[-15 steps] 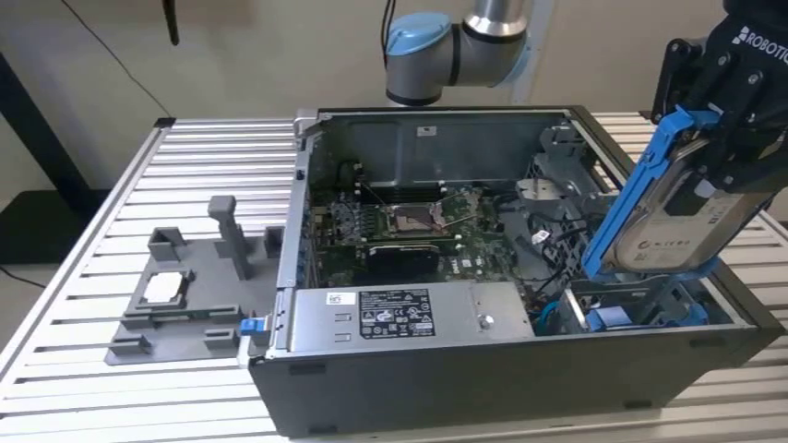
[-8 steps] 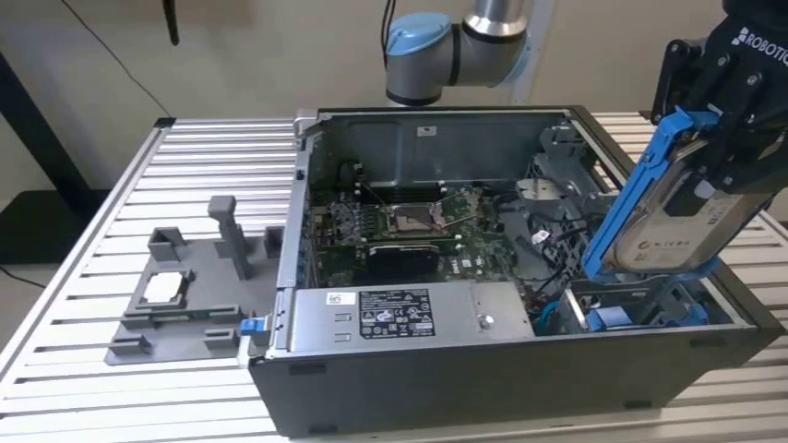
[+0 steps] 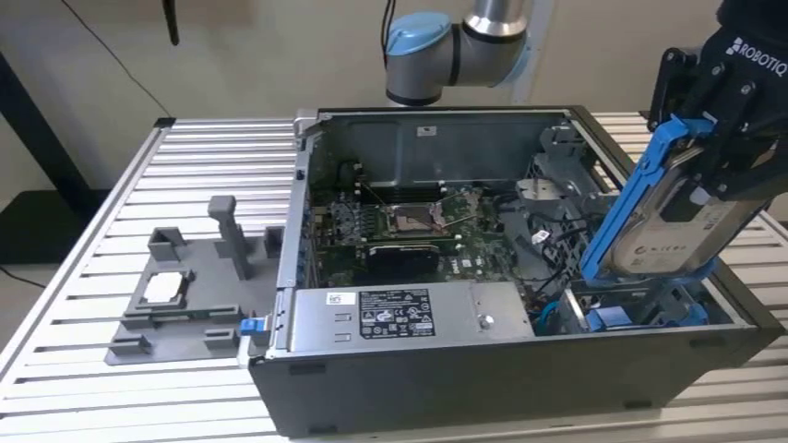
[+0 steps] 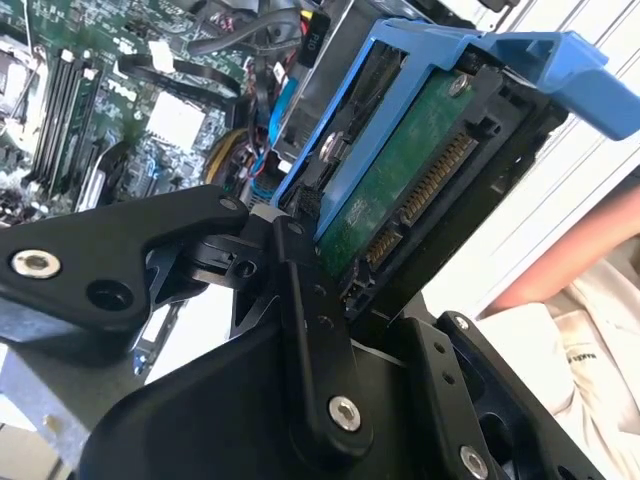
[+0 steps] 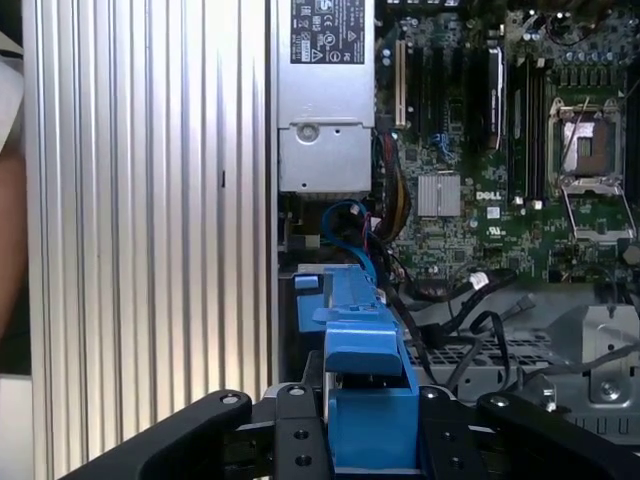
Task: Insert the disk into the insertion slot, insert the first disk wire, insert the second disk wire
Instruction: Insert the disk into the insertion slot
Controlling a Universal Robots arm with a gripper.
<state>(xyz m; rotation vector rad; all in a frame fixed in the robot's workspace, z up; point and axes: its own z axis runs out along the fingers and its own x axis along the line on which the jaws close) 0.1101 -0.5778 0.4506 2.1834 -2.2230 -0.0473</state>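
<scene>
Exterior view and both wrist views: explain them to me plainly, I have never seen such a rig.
The machine is a robot arm ending in a gripper. The exterior view looks from off the arm at a slatted table bearing an open computer case and a grey fixture. Both wrist views come from cameras riding on the arm, looking past the gripper into the case. The gripper is shut on the disk in its blue carrier, tilted above the insertion slot, not yet in.

Silver disk, blue frame
</scene>
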